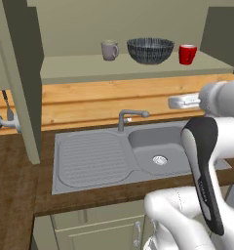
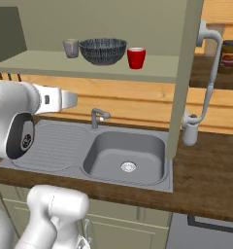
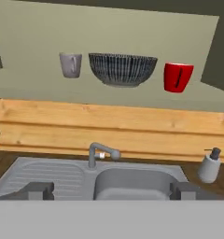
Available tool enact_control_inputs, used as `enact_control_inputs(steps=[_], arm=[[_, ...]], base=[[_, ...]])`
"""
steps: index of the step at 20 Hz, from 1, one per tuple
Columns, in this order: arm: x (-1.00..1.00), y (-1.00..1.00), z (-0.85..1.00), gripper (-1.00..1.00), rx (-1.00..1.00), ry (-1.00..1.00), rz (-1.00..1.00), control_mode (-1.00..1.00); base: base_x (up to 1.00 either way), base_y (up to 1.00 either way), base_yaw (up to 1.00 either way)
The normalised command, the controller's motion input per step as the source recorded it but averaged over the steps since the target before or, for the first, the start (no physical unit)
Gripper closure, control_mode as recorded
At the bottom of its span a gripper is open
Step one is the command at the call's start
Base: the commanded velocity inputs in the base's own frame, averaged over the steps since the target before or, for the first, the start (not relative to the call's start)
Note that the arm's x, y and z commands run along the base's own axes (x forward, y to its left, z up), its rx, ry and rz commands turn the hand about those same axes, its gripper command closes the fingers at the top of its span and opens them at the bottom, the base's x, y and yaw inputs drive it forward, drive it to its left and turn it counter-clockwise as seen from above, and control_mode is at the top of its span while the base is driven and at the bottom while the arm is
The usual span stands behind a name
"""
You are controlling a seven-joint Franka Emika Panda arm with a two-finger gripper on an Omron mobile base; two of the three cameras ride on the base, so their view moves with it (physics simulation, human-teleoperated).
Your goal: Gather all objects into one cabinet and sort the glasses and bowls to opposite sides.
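Note:
Inside the open olive-green cabinet (image 1: 21, 73), three objects stand in a row on the pale green shelf (image 1: 80, 68). From left to right they are a grey mug (image 1: 109, 50) (image 2: 71, 47) (image 3: 70, 64), the wide dark ribbed bowl (image 1: 150, 50) (image 2: 103, 50) (image 3: 122, 69) and a red mug (image 1: 187, 54) (image 2: 136, 58) (image 3: 178, 77). My gripper (image 1: 176, 102) (image 2: 72, 100) (image 3: 111, 191) hovers over the sink, below the shelf and well back from it. It points at the wall. Its fingers are open with nothing between them.
A grey sink (image 1: 138, 139) with a drainboard and a faucet (image 1: 131, 117) (image 3: 101, 153) lies in the wooden counter below. A white soap dispenser (image 3: 209, 165) stands at the sink's right. The cabinet doors (image 2: 186, 73) hang open on both sides. A jar (image 2: 228, 56) stands far right.

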Motion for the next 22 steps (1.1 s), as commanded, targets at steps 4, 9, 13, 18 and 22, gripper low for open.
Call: enact_control_inputs(steps=[4, 9, 13, 18, 22], arm=[[-0.58, 0.0, 0.41, -1.0, 0.0, -0.18, 0.0, -1.0], [-0.07, 0.0, 0.04, -1.0, 0.0, -0.04, 0.0, 1.0], [0.0, 0.0, 0.0, -1.0, 0.0, 0.0, 0.0, 1.0], [0.0, 0.0, 0.0, -1.0, 0.0, 0.0, 0.0, 1.0], [0.0, 0.0, 0.0, -1.0, 0.0, 0.0, 0.0, 1.0]], base=[[0.0, 0.0, 0.0], [-0.09, 0.0, 0.0], [-0.91, 0.0, 0.0], [-1.0, 0.12, 0.22], [-0.99, 0.11, 0.64]])
